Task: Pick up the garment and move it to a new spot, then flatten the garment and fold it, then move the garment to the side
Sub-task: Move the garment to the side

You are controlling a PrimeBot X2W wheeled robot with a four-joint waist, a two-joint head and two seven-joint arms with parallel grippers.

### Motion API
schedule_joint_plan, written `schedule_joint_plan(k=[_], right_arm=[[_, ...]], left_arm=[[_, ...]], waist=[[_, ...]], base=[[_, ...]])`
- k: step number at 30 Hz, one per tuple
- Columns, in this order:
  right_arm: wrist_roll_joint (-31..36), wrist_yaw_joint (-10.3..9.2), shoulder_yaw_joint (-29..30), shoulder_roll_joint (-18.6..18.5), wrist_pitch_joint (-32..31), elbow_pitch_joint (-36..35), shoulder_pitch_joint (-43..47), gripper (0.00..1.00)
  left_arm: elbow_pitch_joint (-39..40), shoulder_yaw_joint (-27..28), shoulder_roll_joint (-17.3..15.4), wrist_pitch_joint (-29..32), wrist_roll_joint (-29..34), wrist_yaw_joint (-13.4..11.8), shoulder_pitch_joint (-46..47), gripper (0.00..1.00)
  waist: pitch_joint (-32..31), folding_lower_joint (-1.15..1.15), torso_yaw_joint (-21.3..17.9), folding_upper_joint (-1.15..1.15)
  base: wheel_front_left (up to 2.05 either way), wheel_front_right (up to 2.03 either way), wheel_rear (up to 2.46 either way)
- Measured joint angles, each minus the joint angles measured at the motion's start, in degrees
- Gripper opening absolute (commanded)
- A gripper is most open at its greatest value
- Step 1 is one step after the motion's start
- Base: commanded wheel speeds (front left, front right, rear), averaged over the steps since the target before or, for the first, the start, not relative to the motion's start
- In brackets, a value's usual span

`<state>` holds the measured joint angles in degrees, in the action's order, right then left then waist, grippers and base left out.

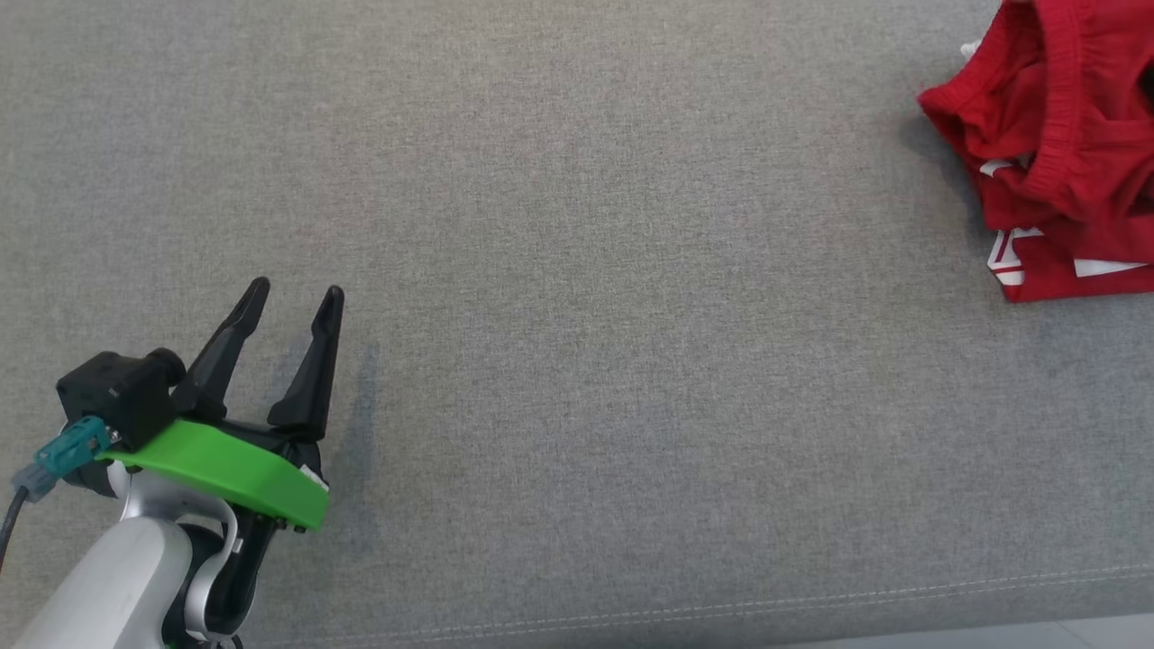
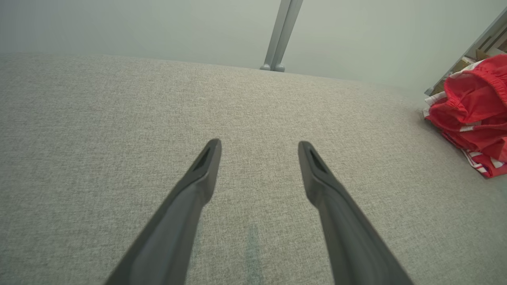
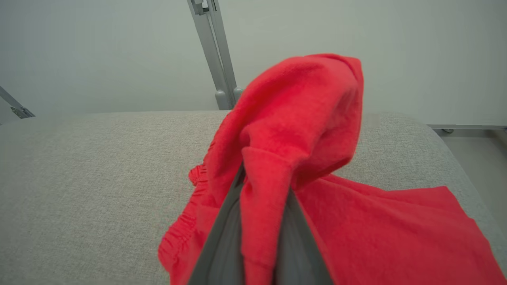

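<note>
The garment [image 1: 1055, 144] is a crumpled red piece with white markings and an elastic band, lying at the far right of the grey cushion. It also sits at the right edge of the left wrist view as the garment [image 2: 471, 114]. In the right wrist view a fold of the garment [image 3: 293, 130] is pinched between my right gripper [image 3: 257, 190], which is shut on it and lifts the cloth into a peak. My left gripper [image 1: 293, 293] hovers open at the lower left over bare cushion, far from the cloth; its fingers [image 2: 198, 178] hold nothing.
The grey fabric cushion [image 1: 586, 270] spans the scene, with its seamed front edge [image 1: 811, 599] along the bottom. A grey metal post [image 2: 281, 35] stands behind the cushion against a pale wall. Floor shows past the cushion's right end [image 3: 475, 158].
</note>
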<state>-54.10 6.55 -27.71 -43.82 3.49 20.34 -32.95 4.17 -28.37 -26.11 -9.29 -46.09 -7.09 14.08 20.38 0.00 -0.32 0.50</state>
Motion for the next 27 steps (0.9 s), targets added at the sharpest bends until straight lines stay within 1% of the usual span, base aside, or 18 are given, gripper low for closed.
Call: schedule_joint_plan(k=[3,7,10,11,12,17,19,20,23,27], right_arm=[[0.9,0.01,-0.3,-1.0,0.6,1.1,0.5,0.0],[0.7,-0.15,1.2,-1.1,2.9,4.2,1.9,0.0],[0.8,-2.0,1.5,-1.0,3.9,6.6,2.9,0.0],[0.8,-2.71,1.5,-0.9,4.0,7.5,3.2,0.2],[1.7,-4.53,1.7,-1.0,4.5,9.0,3.3,1.0],[2.3,-11.03,4.2,-0.9,6.6,13.6,4.1,1.0],[2.3,-12.91,4.6,-0.5,6.6,15.2,4.5,1.0],[2.3,-13.3,4.7,-0.1,6.6,15.7,4.6,1.0],[2.2,-13.3,5.1,1.0,7.3,17.1,5.7,1.0],[2.7,-13.29,6.6,0.9,9.6,17.1,6.4,1.0]], left_arm=[[0.1,0.1,0.0,0.2,0.2,0.0,0.7,1.0],[0.0,0.4,-0.2,0.2,0.4,0.0,0.9,1.0],[-0.1,0.5,-0.4,0.2,0.4,0.0,1.0,1.0],[-0.1,0.5,-0.4,0.2,0.4,0.0,1.0,1.0],[-0.1,0.5,-0.4,0.2,0.5,0.0,1.0,1.0],[-1.0,0.3,-0.3,0.2,0.7,0.0,1.3,1.0],[-1.7,0.2,-0.2,0.2,0.7,0.0,1.3,1.0],[-1.8,0.1,0.0,0.2,0.7,0.0,1.3,1.0],[-2.2,-0.1,0.3,0.1,0.7,0.0,1.3,1.0],[-3.4,-0.2,1.2,-0.4,0.7,0.0,1.3,1.0]], waist=[[1.3,0.0,0.2,0.0],[2.5,0.0,0.6,0.0],[2.9,0.0,0.8,0.0],[3.0,0.0,0.9,0.0],[3.0,0.0,0.9,0.0],[2.2,0.0,1.0,0.0],[1.6,0.0,1.1,0.0],[1.3,0.0,1.1,0.0],[0.3,0.0,1.2,0.0],[-1.4,0.0,1.4,0.0]], base=[[0.0,0.0,0.0],[0.0,0.0,0.0],[0.0,0.0,0.0],[0.0,0.0,0.0],[0.0,0.0,0.0],[0.0,0.0,0.0],[0.0,0.0,0.0],[0.0,0.0,0.0],[0.0,0.0,0.0],[0.0,0.0,0.0]])
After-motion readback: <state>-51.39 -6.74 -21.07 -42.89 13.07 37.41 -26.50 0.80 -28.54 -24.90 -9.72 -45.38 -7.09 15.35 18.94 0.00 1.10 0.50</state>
